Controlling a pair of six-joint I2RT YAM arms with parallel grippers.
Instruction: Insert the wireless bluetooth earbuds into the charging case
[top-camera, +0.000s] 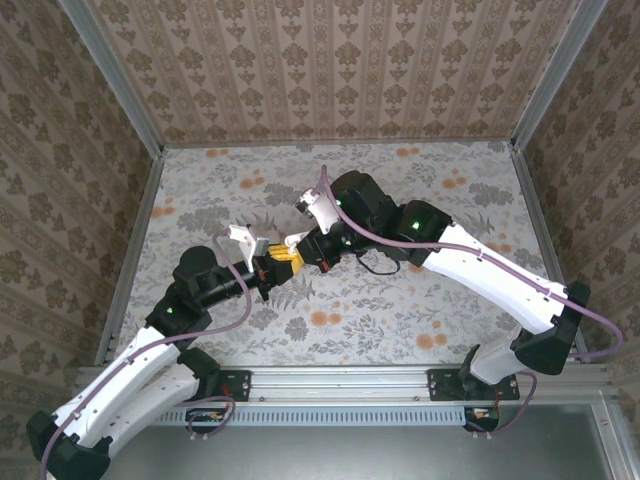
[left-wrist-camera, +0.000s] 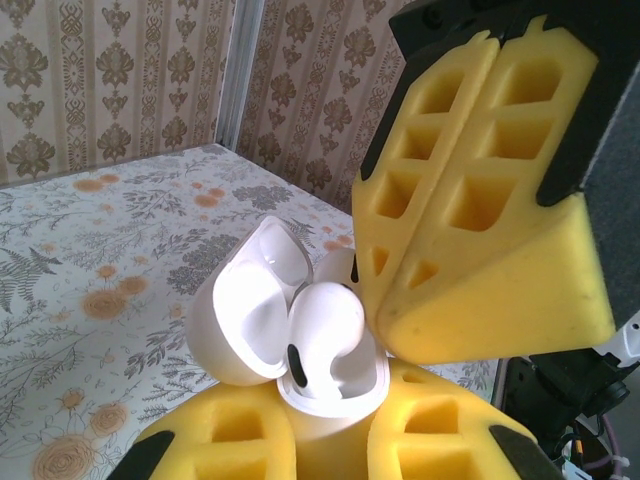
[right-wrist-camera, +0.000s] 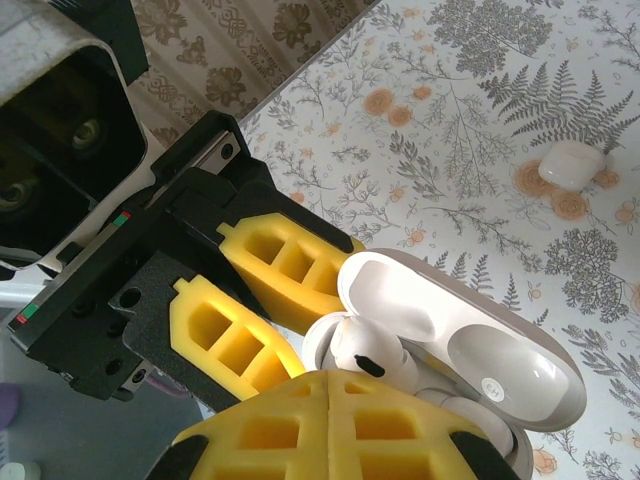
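The wireless bluetooth earbud (left-wrist-camera: 325, 325) sits high in its well in the open charging case (left-wrist-camera: 240, 320), which we hold above the desk (left-wrist-camera: 100, 250). We judge it needs a gentle, straight push down, with the case held level. Our left pincer (left-wrist-camera: 335, 440) is clamped on the case. Our right pincer (left-wrist-camera: 395, 305) is pressed together and empty, its tips just beside the bud.

No legible text, brand or number, small round mark (right-wrist-camera: 492, 386) inside lid of charging case (right-wrist-camera: 470, 335), unreadable
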